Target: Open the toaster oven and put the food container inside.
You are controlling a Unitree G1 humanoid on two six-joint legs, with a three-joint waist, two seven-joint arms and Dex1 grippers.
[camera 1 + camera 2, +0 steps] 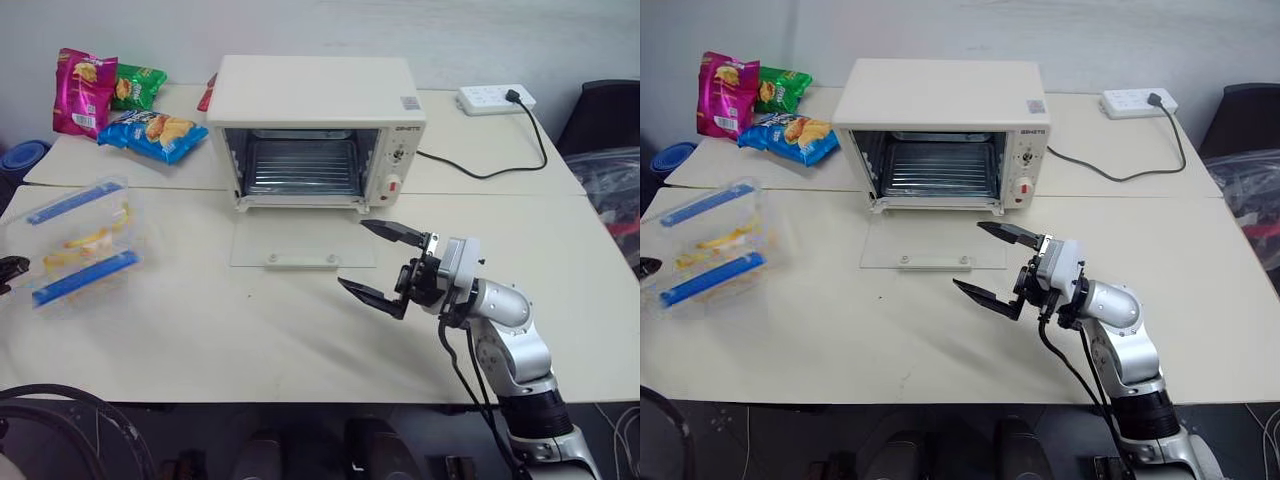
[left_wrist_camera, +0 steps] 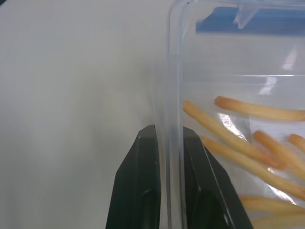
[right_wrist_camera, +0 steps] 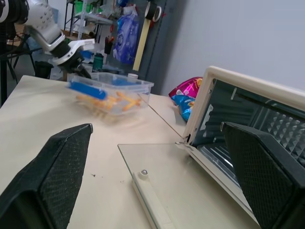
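Cream bench [image 1: 250, 340] fills the frame under a pale wall, two tops butted together. At the far left edge the left gripper [image 2: 167, 136] has its jaws clenched on the thin clear side wall of the food container [image 1: 78, 243], one black finger on each side of the wall, fries lying just within. That container sits tilted at the left of the frame, its long axis and two blue clip strips [image 1: 85, 277] running from lower left to upper right. At lower right the right gripper [image 1: 380, 262] hangs above the bench with jaws spread wide and nothing between them, its silver forearm rising from the bottom edge and the fingers pointing left toward the oven door. Upper centre stands the toaster oven [image 1: 315, 95], mouth facing the camera, glass door [image 1: 300, 247] dropped flat on the bench, wire rack [image 1: 302, 165] bare. Snack bags [image 1: 120, 100] lie at upper left, a power strip [image 1: 495, 98] at upper right, its black cable [image 1: 490, 170] trailing to the oven.
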